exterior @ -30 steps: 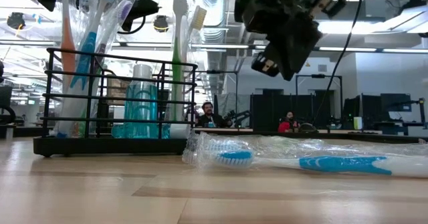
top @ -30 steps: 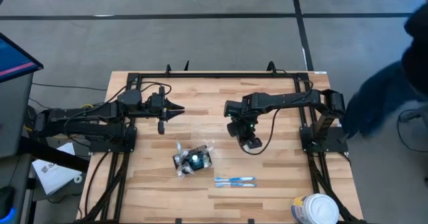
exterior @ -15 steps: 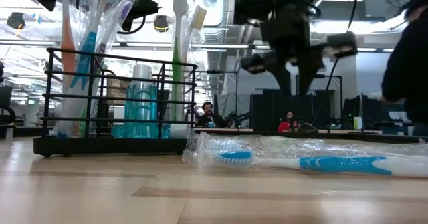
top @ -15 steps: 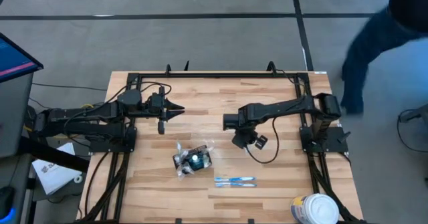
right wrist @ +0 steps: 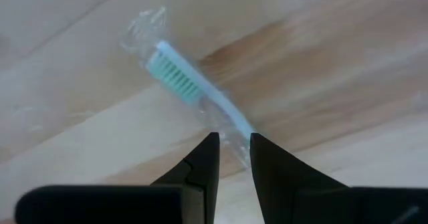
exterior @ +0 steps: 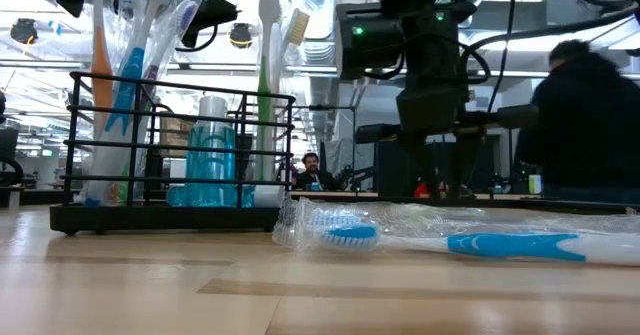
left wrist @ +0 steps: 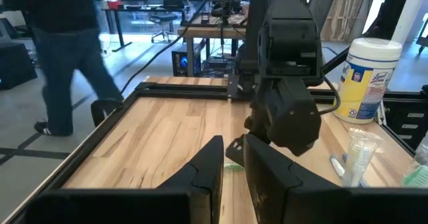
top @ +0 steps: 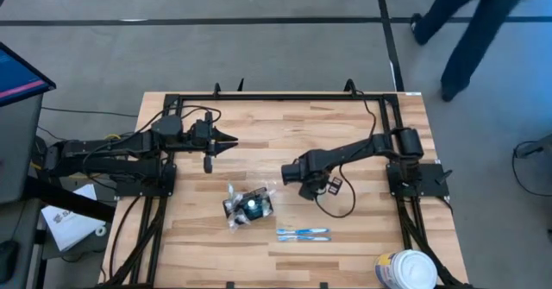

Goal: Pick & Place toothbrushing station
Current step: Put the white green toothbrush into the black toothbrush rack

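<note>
The toothbrushing station (top: 250, 204), a small black wire holder with brushes and a blue bottle in it, stands on its base on the table's near middle, also shown in the low view (exterior: 180, 145). My right gripper (top: 297, 175) points down just to the right of it and a little farther back. It is part open just above a clear-wrapped toothbrush (right wrist: 194, 90) with green bristles. My left gripper (top: 231, 140) waits slightly open above the table's far left, pointing level toward the right arm. My right gripper hovers over the wrapped toothbrush with its two fingers apart, coming from above and pointing down. The bristle head (right wrist: 175, 75) shows past the fingertips. Whether the brush touches the wood, I cannot tell.
Two wrapped blue-and-white toothbrushes (top: 302, 234) lie flat near the front edge, right of the station. A white round tub (top: 405, 270) stands at the near right corner. A black frame (top: 285, 97) rims the table. A person (exterior: 585, 125) walks beyond the right side.
My right gripper has come down toward the table and a little toward its left, nearer the station, rolling its wrist until it points straight down. The person has walked past the table's far right corner.
</note>
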You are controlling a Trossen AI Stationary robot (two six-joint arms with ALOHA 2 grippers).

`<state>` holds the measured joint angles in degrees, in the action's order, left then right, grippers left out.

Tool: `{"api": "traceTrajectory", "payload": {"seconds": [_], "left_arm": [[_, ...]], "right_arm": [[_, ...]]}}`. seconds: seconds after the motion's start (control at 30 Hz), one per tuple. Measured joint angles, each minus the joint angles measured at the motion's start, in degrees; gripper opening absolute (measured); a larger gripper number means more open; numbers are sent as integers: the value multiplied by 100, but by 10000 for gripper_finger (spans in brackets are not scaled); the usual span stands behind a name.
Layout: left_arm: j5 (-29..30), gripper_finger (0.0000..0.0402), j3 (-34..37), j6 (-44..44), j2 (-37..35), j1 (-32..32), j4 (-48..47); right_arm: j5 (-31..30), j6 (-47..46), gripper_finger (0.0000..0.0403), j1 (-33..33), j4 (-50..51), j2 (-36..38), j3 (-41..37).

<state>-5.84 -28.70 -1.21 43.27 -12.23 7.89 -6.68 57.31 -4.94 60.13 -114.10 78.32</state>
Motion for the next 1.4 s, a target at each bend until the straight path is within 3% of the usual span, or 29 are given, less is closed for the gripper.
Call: {"api": "traceTrajectory", "payload": {"seconds": [0.87,1.17,1.4], "left_arm": [[-1,53,47,0,-2,-1,30],[-1,53,45,0,-2,0,30],[-1,53,43,0,-2,0,30]], "right_arm": [[-117,-34,74,-115,-130,-398,7],[-90,-32,9,-113,-113,-414,9],[-14,-141,4,-107,69,-452,194]]}}
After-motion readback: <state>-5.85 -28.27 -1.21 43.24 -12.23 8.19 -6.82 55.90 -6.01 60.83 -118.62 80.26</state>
